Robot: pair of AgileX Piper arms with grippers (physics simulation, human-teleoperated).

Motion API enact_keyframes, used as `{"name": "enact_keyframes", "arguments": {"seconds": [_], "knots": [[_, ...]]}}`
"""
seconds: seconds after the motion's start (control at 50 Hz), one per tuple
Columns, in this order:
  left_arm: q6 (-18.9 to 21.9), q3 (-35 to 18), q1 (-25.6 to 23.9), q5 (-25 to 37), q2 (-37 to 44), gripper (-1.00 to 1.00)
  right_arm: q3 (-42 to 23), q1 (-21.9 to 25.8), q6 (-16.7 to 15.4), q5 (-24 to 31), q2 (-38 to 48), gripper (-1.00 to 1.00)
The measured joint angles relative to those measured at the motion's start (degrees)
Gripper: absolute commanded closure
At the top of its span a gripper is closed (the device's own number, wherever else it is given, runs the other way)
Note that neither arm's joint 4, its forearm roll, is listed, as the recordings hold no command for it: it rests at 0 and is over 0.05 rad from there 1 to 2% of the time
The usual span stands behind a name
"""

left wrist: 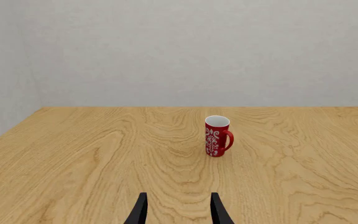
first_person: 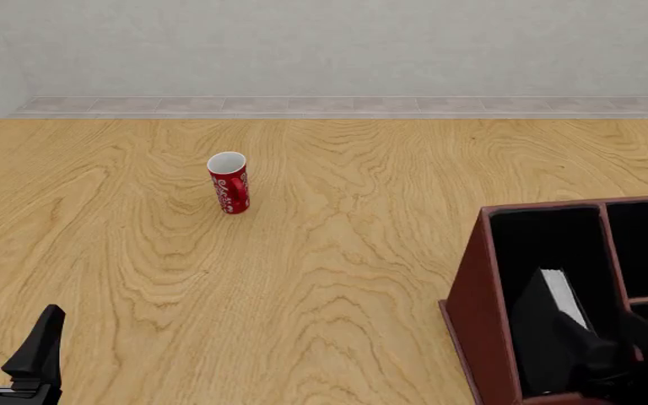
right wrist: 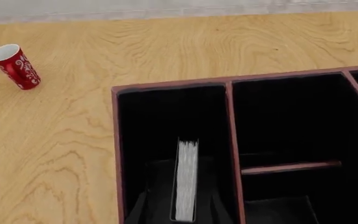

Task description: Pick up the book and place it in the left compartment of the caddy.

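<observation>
The black book stands on edge inside the left compartment (first_person: 543,240) of the reddish-brown caddy (first_person: 468,291), white page edge (first_person: 566,297) up. In the right wrist view the book (right wrist: 186,179) sits in that compartment (right wrist: 160,121) of the caddy (right wrist: 166,86). My right gripper (right wrist: 180,198) is over the slot; its fingers stand on either side of the book with gaps, so it looks open. It also shows at the caddy's near end in the front view (first_person: 607,361). My left gripper (first_person: 7,336) is open and empty at the near left, as the left wrist view (left wrist: 179,207) shows.
A red mug with a white pattern (first_person: 229,182) stands upright on the wooden table, left of centre and well away from the caddy; it also shows in the left wrist view (left wrist: 217,136) and the right wrist view (right wrist: 16,66). Smaller divided slots (right wrist: 285,116) lie beside the left compartment.
</observation>
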Motion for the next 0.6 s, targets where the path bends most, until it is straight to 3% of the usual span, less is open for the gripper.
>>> {"name": "enact_keyframes", "arguments": {"seconds": [0.6], "knots": [[0.0,0.0,0.0,0.0,0.0,-1.0,-9.2,0.9,-1.4,7.6,-2.8,-1.0]]}}
